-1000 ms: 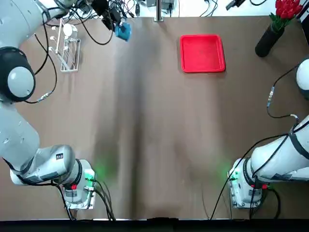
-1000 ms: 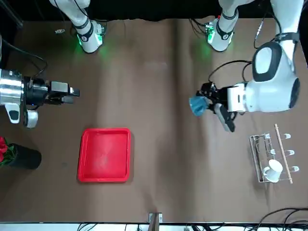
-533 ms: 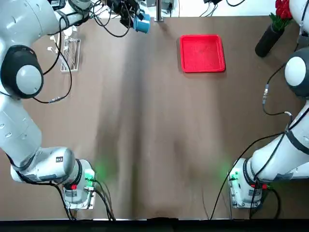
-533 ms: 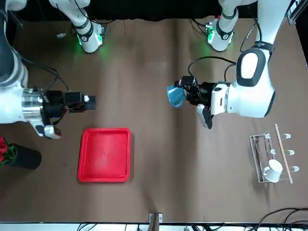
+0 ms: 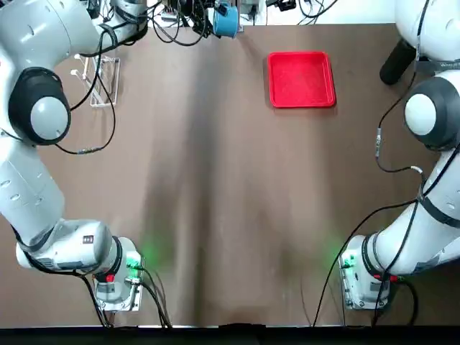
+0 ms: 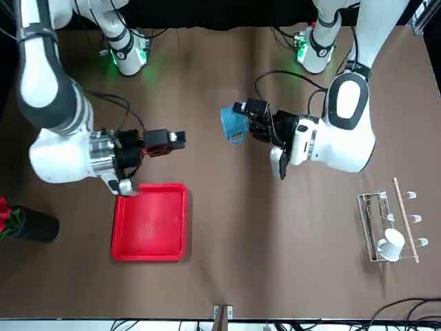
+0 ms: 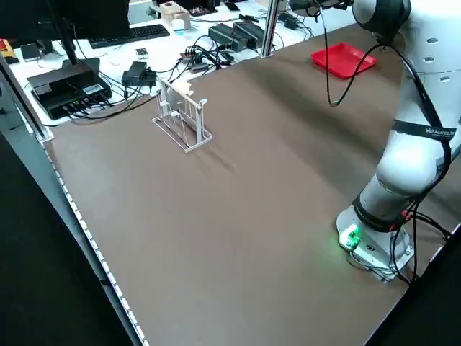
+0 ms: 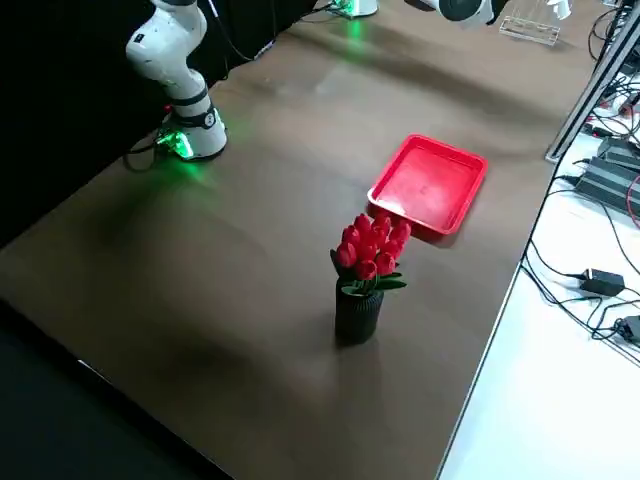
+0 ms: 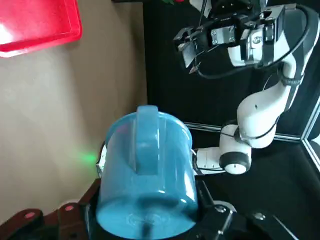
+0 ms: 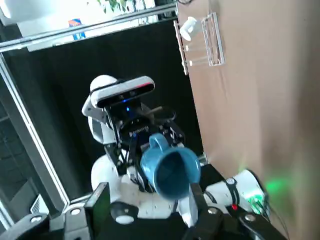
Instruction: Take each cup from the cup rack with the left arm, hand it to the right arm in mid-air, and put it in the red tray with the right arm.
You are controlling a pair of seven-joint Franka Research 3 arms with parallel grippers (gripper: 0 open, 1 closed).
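My left gripper (image 6: 242,124) is shut on the blue cup (image 6: 232,123), holding it in mid-air over the table's far middle, handle side up in the left wrist view (image 9: 145,175). My right gripper (image 6: 176,139) hovers open a short way from the cup, level with it and pointing at it, above the near edge of the red tray (image 6: 150,221). From the right wrist, the blue cup (image 10: 170,170) shows its mouth between my spread fingers (image 10: 100,199). The white cup (image 6: 391,243) hangs on the white wire cup rack (image 6: 406,231).
A dark vase with red flowers (image 8: 362,285) stands near the table's right far corner, to the right of the red tray (image 8: 428,183). Cables and electronics (image 7: 238,32) lie off the far edge. The arm bases (image 5: 115,277) sit at the near edge.
The left arm has carried the blue cup away from the rack toward the table's middle. The right gripper has moved toward it, over the tray's edge, closing the gap.
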